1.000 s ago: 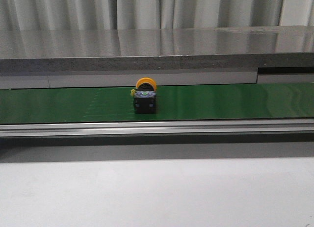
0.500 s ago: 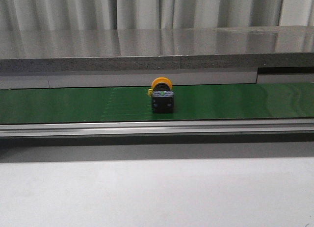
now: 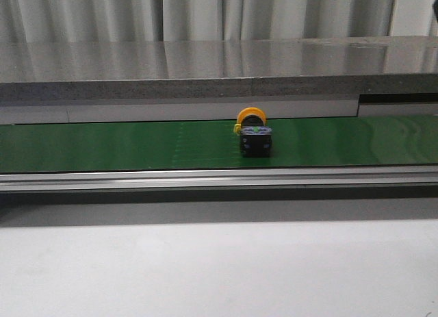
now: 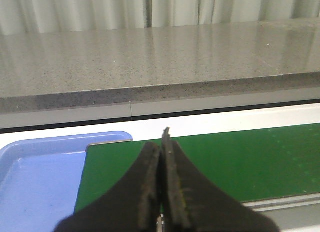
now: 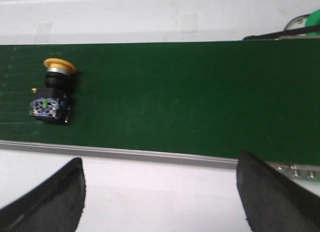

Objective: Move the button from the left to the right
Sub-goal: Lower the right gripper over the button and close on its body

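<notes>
The button (image 3: pixel 254 135), a yellow-orange cap on a black cube with bluish marks, lies on the green belt (image 3: pixel 102 144) just right of the middle in the front view. In the right wrist view the button (image 5: pixel 52 94) lies on its side on the belt (image 5: pixel 175 91), beyond and to one side of my right gripper (image 5: pixel 160 167), which is open and empty over the white table. My left gripper (image 4: pixel 161 142) is shut with nothing between its fingers, above the belt's (image 4: pixel 240 162) left end. Only a dark tip of my right gripper shows in the front view, at the upper right edge.
A blue tray (image 4: pixel 35 172) lies beside the belt's left end. A grey stone ledge (image 3: pixel 219 67) runs behind the belt and a metal rail (image 3: pixel 219 176) along its front. White table (image 3: pixel 219 269) lies in front.
The button has travelled to the right along the belt, from just left of the middle to just right of it.
</notes>
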`<move>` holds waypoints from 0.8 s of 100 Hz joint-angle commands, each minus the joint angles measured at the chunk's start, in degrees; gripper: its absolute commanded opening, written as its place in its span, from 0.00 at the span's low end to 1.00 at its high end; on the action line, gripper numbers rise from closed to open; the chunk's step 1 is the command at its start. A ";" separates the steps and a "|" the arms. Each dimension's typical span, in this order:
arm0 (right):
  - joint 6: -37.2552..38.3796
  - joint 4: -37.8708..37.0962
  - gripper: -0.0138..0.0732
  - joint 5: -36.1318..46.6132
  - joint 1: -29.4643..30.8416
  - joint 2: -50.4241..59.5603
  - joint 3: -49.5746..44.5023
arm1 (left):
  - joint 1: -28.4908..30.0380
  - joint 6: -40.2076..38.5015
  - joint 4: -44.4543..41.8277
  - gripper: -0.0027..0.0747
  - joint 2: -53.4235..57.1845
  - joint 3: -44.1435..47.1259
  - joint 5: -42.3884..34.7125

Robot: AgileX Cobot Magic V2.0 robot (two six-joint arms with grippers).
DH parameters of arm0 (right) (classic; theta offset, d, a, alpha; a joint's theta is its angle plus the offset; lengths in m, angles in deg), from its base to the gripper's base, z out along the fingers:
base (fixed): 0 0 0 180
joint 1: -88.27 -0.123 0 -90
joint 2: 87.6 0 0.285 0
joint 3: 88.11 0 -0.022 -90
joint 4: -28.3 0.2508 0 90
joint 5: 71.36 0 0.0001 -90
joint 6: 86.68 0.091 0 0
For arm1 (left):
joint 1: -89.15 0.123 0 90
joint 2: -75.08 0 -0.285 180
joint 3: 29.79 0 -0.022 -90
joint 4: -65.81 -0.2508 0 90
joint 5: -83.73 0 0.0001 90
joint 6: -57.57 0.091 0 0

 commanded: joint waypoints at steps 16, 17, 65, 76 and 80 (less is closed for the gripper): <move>-0.93 0.25 0.86 3.08 -5.37 -8.89 9.23 | -0.68 -0.16 0.77 0.01 -0.26 -1.50 -4.67; -0.93 0.08 0.86 3.08 -5.51 -9.23 9.43 | -0.68 -0.16 0.77 0.01 -0.26 -1.50 -4.67; -0.93 -7.23 0.86 3.31 -12.03 -27.81 19.23 | -0.68 -0.16 0.77 0.01 -0.26 -1.50 -4.67; -0.93 -7.29 0.86 3.43 -12.67 -30.37 20.49 | -0.68 -0.16 0.77 0.01 -0.26 -1.50 -4.67; -0.93 -7.29 0.86 3.71 -12.84 -30.95 20.82 | -0.68 -0.16 0.77 0.01 -0.26 -1.50 -4.67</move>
